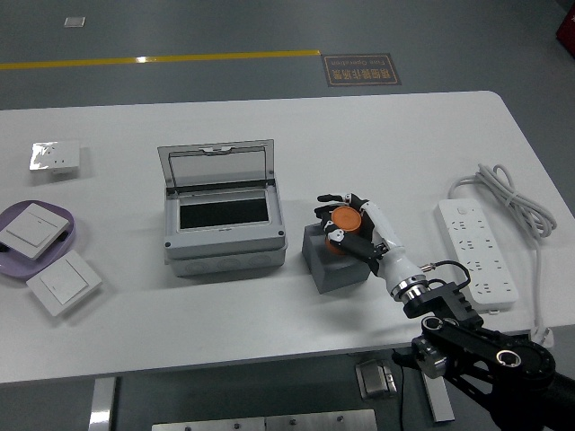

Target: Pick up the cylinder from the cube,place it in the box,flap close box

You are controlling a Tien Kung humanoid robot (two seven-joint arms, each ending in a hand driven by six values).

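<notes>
An orange cylinder [346, 221] stands on top of a grey cube [334, 265] right of the table's middle. My right hand [344, 218] reaches in from the lower right, and its fingers are curled around the cylinder, which still sits on the cube. A grey box [225, 235] stands to the left of the cube, its clear-windowed lid [216, 164] raised open at the back and its inside dark. My left hand is out of view.
A white power strip [476, 249] with a coiled cable [512, 199] lies at the right. At the left are a purple plate [65, 235] holding a white wall switch [34, 230], another switch [63, 284] below it, and a small white switch [56, 157] further back.
</notes>
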